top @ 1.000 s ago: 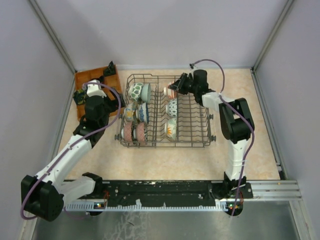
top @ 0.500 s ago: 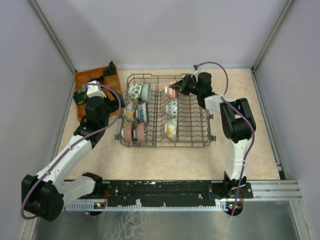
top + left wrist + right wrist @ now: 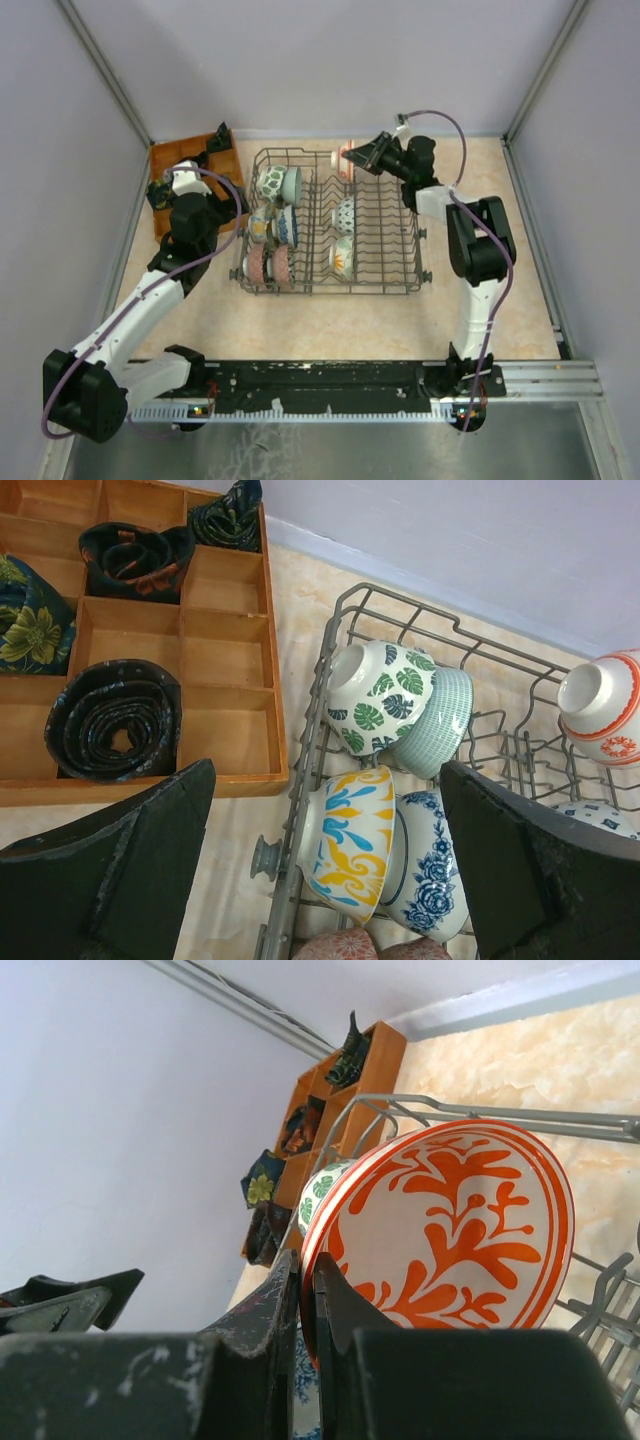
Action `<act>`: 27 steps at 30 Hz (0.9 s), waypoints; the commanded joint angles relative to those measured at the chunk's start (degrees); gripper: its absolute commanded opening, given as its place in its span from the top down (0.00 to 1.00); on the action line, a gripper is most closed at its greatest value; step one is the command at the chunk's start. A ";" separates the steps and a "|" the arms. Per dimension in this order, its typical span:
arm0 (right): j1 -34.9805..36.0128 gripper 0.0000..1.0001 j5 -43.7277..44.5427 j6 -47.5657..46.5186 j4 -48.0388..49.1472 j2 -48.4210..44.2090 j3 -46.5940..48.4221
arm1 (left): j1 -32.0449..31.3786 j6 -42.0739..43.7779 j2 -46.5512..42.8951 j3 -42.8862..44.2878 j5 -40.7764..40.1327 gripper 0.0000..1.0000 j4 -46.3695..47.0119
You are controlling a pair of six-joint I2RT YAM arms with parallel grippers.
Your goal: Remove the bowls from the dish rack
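The dark wire dish rack [image 3: 330, 290] stands mid-table with several bowls on edge between its tines. My right gripper [image 3: 364, 157] is shut on the rim of a red-orange patterned bowl [image 3: 346, 158], held in the air over the rack's far edge. In the right wrist view both fingers [image 3: 290, 1295] pinch that bowl [image 3: 450, 1230] at its rim. My left gripper [image 3: 327, 772] is open beside the rack's left side, to the left of a yellow-and-blue bowl [image 3: 350, 840] and a blue floral bowl [image 3: 430, 865]. Behind them sit a green-leaf bowl [image 3: 380, 695] and a green striped bowl [image 3: 442, 720].
An orange-brown compartment tray [image 3: 178, 152] with dark rolled cloths [image 3: 110, 720] lies left of the rack, close to the left arm. Grey walls close in the back and both sides. A black rail [image 3: 330, 380] runs along the near edge.
The right gripper has lifted the red-orange bowl up from the rack's back row and carried it toward the far edge. The left arm has not moved.
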 commanded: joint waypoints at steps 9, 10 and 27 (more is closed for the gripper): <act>-3.33 1.00 14.78 -22.96 -27.27 -20.47 7.10 | -0.33 0.01 0.32 0.29 0.14 0.01 1.94; -3.48 1.00 17.99 -25.73 -31.91 -21.84 8.54 | -0.29 -0.01 0.26 0.09 0.04 0.01 2.13; -7.98 1.00 51.90 -46.80 -73.04 -6.42 30.46 | -0.33 -0.60 -0.08 0.38 1.46 0.01 1.42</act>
